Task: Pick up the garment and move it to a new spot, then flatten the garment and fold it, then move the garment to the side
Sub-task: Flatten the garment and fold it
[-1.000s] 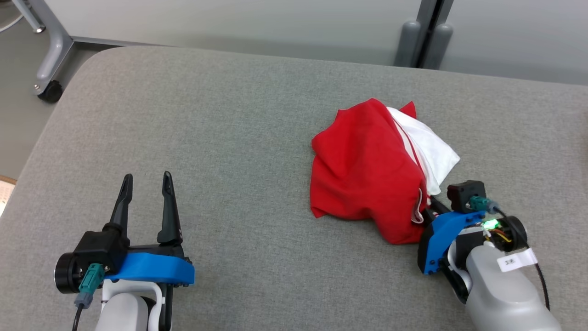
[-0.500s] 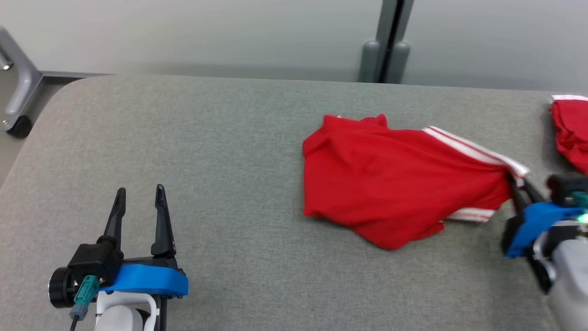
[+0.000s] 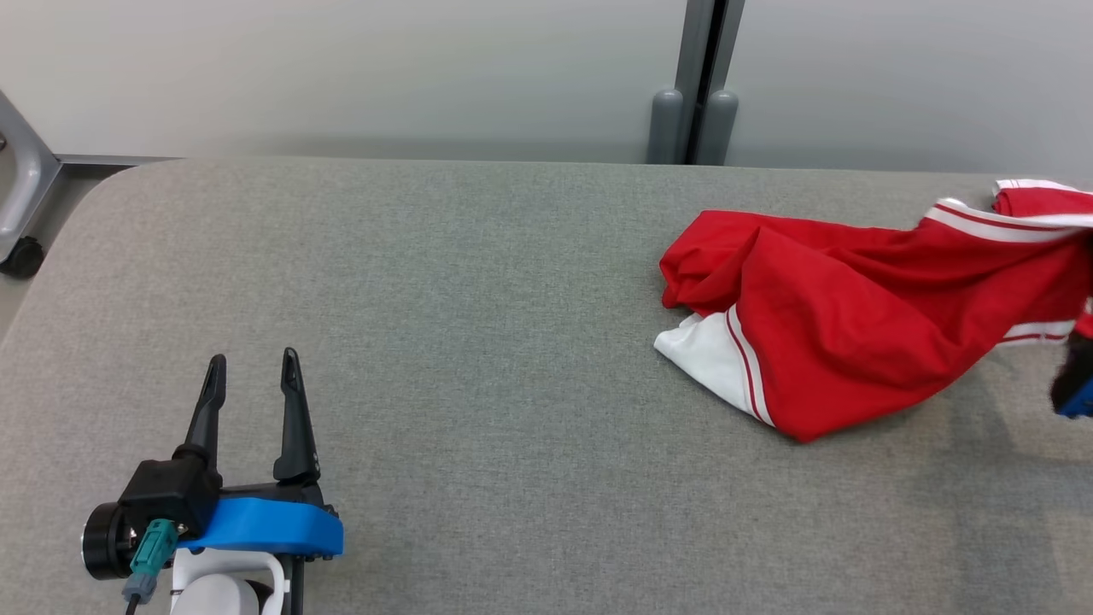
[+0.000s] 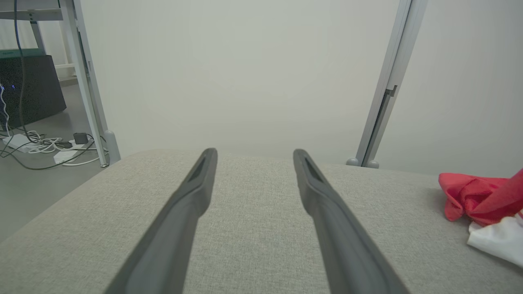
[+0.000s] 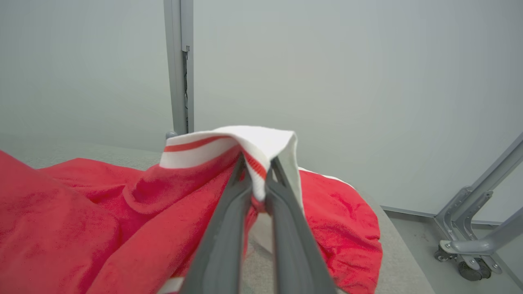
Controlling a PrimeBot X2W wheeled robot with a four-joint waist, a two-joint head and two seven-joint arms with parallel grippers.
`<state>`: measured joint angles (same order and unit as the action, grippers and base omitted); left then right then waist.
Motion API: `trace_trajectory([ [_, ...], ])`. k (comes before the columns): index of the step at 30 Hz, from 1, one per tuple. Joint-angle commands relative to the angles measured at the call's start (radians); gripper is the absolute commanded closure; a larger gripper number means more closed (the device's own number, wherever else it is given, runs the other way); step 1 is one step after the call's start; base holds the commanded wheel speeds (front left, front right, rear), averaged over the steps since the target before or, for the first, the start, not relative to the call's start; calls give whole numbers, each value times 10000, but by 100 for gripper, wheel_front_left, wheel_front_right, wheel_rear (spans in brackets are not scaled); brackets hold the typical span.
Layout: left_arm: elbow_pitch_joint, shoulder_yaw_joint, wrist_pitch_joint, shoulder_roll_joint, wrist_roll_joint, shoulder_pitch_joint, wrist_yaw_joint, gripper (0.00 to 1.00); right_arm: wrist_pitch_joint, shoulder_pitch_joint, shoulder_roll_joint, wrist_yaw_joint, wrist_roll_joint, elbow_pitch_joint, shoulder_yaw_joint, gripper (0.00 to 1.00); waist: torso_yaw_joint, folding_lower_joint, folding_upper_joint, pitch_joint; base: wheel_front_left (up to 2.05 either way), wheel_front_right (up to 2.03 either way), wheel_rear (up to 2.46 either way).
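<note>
Garment (image 3: pixel 854 342) pinched by right gripper (image 5: pixel 258 160), left gripper (image 3: pixel 254 357) splayed

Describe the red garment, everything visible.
The red garment is soft, knit-looking fabric, red with white panels and striped trim. It is crumpled, not flattened, and stretched across the right side of the grey padded table, with a white corner showing at its lower left. The right gripper has its jaws shut on the white striped edge, holding it raised.

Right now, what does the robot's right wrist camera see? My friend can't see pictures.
The robot's right hand is shut on the white, red-striped edge of a red garment, holding it up above the rest of the cloth, which lies crumpled on a grey padded table. Behind is a plain pale wall.
</note>
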<state>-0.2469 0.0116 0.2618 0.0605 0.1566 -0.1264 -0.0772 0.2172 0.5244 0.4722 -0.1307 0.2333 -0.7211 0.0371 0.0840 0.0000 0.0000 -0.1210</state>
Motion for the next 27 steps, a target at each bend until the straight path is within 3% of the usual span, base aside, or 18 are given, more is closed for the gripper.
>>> trace_trajectory([
  [1, 48, 1, 45, 6, -84, 58, -4, 0, -188, -121, -304, -2, -127, 494, -97, 100, 39, 0, 0, 19, 0, 0, 0],
  [12, 36, -91, 45, -53, 27, -44, 30, 0, -1596, 542, -2073, -2, -476, 3470, -1651, 100, 545, 0, 0, -16, 0, 0, 0],
  [18, 29, -223, 45, -81, 102, -188, 49, 0, -1838, 1166, -2936, -2, -400, 3503, -2757, 100, 884, 0, 0, -173, 0, 0, 0],
  [27, -94, -467, 45, -102, 292, -473, 95, 0, -1488, 2186, -4141, -2, -43, 1973, -4891, 100, 1470, 0, 0, -452, 0, 0, 0],
])
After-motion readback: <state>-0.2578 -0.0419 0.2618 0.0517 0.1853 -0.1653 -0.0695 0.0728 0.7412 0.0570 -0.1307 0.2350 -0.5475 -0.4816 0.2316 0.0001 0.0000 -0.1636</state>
